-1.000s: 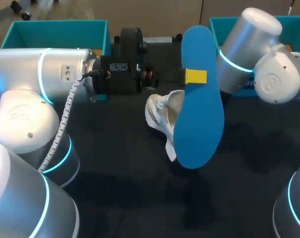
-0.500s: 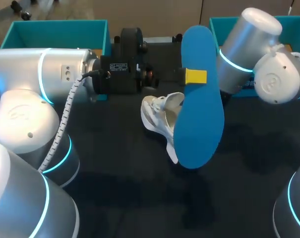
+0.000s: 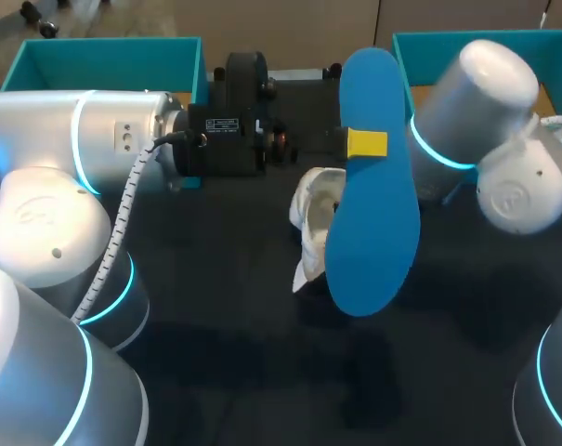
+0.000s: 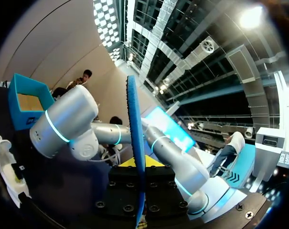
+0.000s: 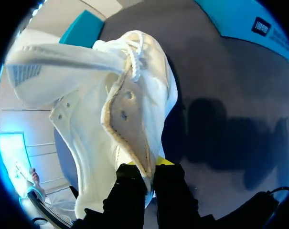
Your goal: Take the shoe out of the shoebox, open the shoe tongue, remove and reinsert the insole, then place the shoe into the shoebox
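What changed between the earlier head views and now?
The right gripper, shut on the white shoe, turned it: the shoe swung from spread out leftward to a narrower, more upright pose, closer to the blue insole. The right arm shifted slightly rightward. The left gripper kept the insole where it was.

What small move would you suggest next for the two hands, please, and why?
Probably tilt the insole so its lower end heads toward the opening of the shoe. The left hand grips the insole upright, outside the shoe, and the right hand pinches the shoe's collar beside it, so reinsertion looks next.
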`<state>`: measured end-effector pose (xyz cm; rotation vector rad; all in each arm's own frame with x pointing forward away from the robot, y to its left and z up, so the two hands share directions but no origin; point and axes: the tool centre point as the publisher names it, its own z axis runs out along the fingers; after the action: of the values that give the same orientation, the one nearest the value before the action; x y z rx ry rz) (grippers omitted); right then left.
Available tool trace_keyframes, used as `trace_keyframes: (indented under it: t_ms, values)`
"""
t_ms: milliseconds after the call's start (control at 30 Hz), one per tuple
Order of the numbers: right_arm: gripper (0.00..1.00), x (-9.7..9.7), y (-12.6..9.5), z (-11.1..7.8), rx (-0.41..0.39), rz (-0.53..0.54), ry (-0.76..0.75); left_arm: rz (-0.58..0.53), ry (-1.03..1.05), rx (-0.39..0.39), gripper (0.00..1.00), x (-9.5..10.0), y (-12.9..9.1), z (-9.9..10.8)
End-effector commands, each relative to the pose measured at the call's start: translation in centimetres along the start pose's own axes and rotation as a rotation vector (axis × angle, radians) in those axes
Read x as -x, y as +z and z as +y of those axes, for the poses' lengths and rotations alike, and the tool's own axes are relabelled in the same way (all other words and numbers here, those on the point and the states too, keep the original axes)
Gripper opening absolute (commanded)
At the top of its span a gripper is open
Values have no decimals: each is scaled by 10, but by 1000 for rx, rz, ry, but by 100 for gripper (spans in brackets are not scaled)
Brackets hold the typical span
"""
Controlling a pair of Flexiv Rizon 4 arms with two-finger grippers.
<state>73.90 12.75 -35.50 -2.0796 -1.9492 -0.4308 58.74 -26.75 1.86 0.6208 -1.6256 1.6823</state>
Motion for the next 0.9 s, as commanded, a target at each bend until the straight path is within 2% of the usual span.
trace_keyframes:
  t_ms: [33, 233, 433, 633, 900]
  values:
    - [0, -5, 6, -7, 69, 4, 11, -2, 0, -3, 0, 0, 1, 2]
    - [0, -9, 21, -7, 69, 13, -36, -2, 0, -3, 0, 0, 1, 2]
    - [0, -8, 23, -5, 60, 19, -67, -2, 0, -3, 0, 0, 1, 2]
    - [0, -18, 29, -10, 43, 8, -126, -2, 0, -3, 0, 0, 1, 2]
    - [0, -27, 38, -17, 50, 9, -99, -2, 0, -3, 0, 0, 1, 2]
